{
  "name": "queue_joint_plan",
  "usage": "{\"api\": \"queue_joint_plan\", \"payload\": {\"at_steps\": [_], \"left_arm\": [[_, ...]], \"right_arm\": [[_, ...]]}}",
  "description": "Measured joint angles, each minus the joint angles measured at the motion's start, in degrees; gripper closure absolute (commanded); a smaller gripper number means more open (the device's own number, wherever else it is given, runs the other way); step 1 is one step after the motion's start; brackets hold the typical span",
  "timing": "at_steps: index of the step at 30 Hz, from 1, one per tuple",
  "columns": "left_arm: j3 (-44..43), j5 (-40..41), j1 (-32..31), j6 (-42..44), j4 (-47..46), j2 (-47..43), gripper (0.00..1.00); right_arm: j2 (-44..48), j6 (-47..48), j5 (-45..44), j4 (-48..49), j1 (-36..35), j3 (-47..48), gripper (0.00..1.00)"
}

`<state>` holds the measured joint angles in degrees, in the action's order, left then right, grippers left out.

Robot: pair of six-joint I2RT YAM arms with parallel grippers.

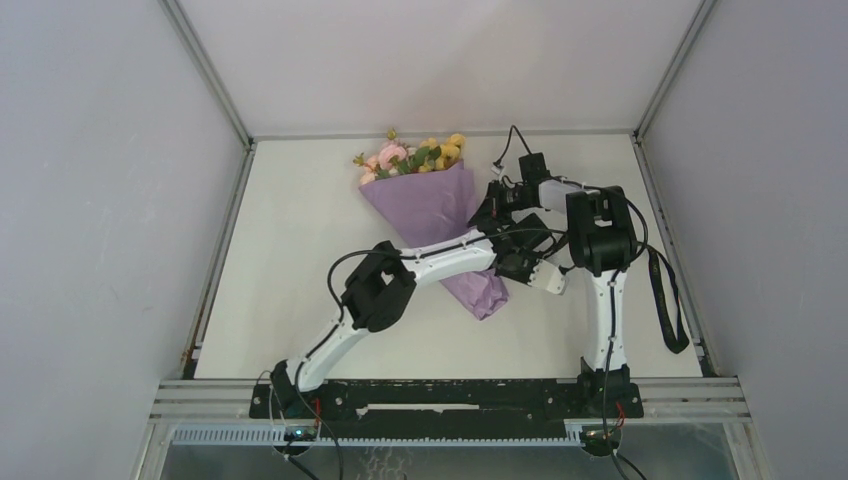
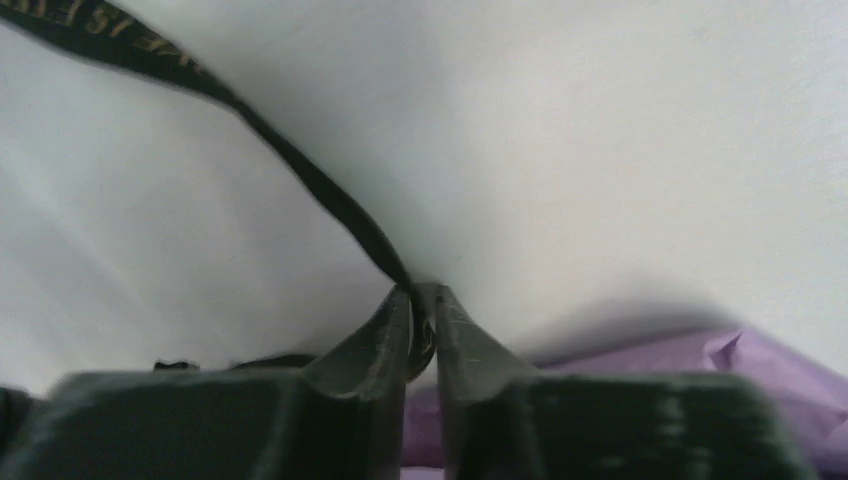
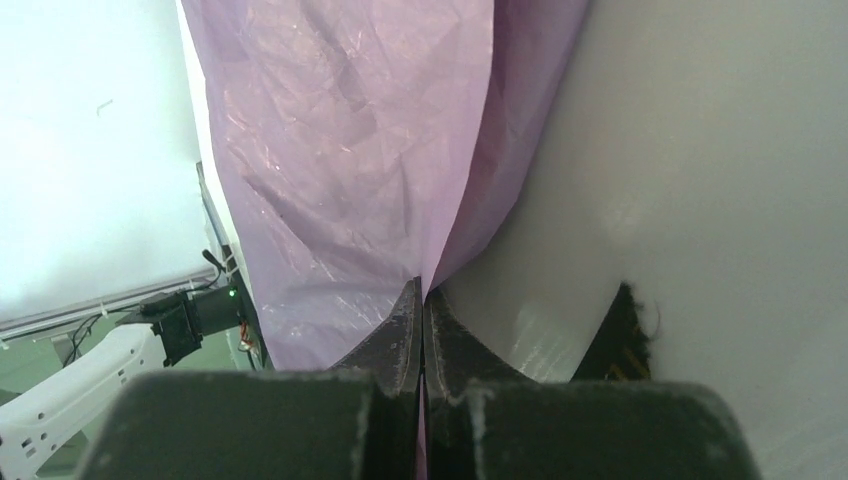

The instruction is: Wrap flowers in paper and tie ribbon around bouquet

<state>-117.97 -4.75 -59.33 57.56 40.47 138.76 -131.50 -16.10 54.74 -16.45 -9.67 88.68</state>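
The bouquet lies on the white table, with pink and yellow flowers [image 1: 412, 155] sticking out of a cone of purple paper [image 1: 428, 205] that tapers towards the near right. My right gripper [image 1: 497, 208] is at the cone's right edge, shut on a fold of the paper [image 3: 350, 150] right at its fingertips [image 3: 421, 292]. My left arm reaches across the cone's narrow end. The left gripper [image 2: 421, 298] is shut on the dark ribbon [image 2: 300, 165], which runs up and to the left from its jaws. From above, the left gripper [image 1: 550, 279] is just right of the cone's tail.
A dark band [image 1: 668, 300], apparently more of the ribbon, loops along the table's right side beside the right arm. A frayed dark end with gold lettering [image 3: 625, 340] lies next to the right gripper. Metal frame rails border the table.
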Motion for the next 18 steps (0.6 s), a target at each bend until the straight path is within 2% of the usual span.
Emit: {"api": "queue_joint_plan", "payload": {"at_steps": [1,8,13,18], "left_arm": [[-0.35,0.57,-0.37,0.07,0.2,0.26,0.99],[-0.72,1.27,-2.36,-1.4,3.15,0.28,1.0],[-0.04,-6.4,-3.67,-9.68,9.81,-2.12,1.0],[6.99,-13.22,-8.57,-17.7,15.32,-10.16,1.0]], "right_arm": [[0.02,0.15,-0.15,-0.17,-0.22,0.0,1.0],[2.78,-1.18,-1.05,-0.02,-0.61,-1.51,1.0],[6.51,-4.46,-2.49,1.57,-0.59,-5.38,1.0],[9.53,-9.2,-4.26,2.8,-0.57,-8.66,1.0]]}}
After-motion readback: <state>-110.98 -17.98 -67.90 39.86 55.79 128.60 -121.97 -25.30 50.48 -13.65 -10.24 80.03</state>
